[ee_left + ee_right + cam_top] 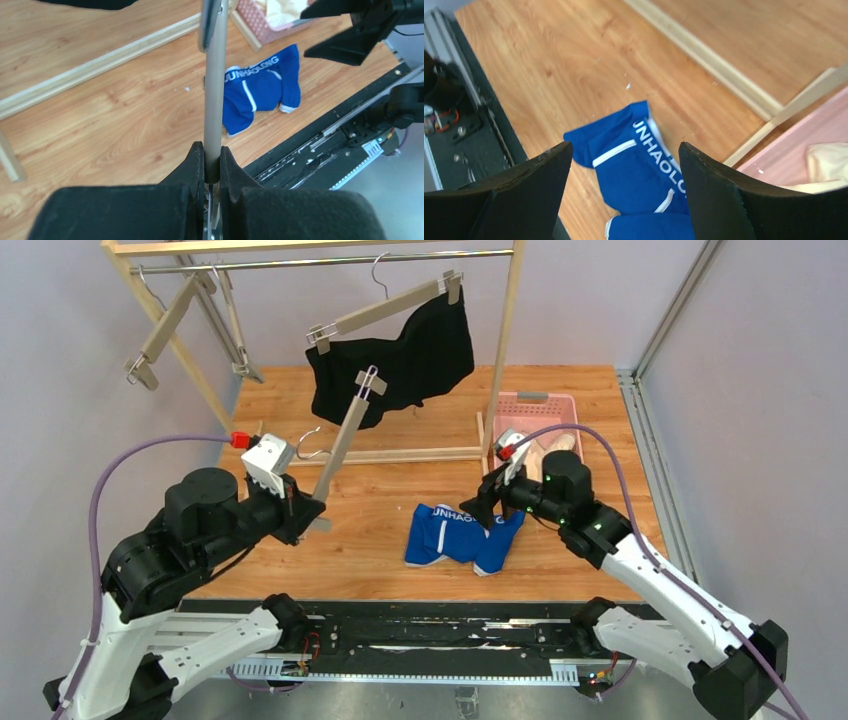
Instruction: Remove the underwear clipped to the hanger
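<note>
Clamps tilted hanger (345, 435) in left gripper (212, 156), raised off table (380, 495); holds right gripper (624, 146) wide, blue briefs (462, 538) at 7 o'clock (lying crumpled).

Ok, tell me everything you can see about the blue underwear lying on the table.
The blue underwear is a royal blue boxer brief of soft-looking fabric, with white lettering on the waistband and white trim stripes and leg edging. It lies loosely crumpled on the wooden table, clipped to nothing, on the near side of the pink basket. The right gripper hangs open over it, gripping nothing.
</note>
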Action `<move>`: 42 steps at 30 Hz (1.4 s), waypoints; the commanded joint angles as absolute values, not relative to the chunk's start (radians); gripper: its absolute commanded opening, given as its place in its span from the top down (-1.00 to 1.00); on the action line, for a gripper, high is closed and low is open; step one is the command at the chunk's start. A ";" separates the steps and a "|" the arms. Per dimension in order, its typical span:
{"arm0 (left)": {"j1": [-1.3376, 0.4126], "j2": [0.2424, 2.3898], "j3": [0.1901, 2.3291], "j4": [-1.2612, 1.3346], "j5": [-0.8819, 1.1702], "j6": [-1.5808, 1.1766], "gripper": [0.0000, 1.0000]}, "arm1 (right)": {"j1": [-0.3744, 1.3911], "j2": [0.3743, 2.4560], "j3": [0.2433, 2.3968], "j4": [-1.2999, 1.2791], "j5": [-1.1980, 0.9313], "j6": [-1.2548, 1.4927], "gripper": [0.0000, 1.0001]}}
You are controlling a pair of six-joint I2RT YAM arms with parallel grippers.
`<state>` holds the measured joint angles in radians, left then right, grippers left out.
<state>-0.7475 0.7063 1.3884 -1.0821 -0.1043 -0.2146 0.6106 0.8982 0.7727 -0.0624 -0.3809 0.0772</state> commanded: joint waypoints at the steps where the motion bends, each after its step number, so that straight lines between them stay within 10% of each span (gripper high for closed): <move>1: -0.747 0.727 1.421 -1.175 -0.221 -0.243 1.00 | 0.728 0.957 0.790 -0.206 -0.284 -0.038 -0.59; 28: -0.747 0.797 1.615 -1.601 -0.681 -0.425 0.99 | 0.984 1.487 0.803 -0.152 -0.036 0.044 -0.55; 35: -0.747 0.914 1.677 -1.590 -0.760 -0.364 1.00 | 0.986 1.638 0.847 -0.168 -0.039 0.124 0.17; 38: -0.747 0.955 1.699 -1.585 -0.723 -0.343 1.00 | 0.987 1.634 0.843 -0.171 -0.016 0.140 0.92; 42: -0.747 0.966 1.673 -1.549 -0.689 -0.335 0.99 | 0.987 1.549 0.838 -0.191 0.035 0.139 0.99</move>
<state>-0.7475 0.9638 1.6722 -1.6039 -0.6945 -0.3534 0.9691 1.6070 0.8444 -0.1356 -0.0166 0.1127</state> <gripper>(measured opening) 0.067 0.027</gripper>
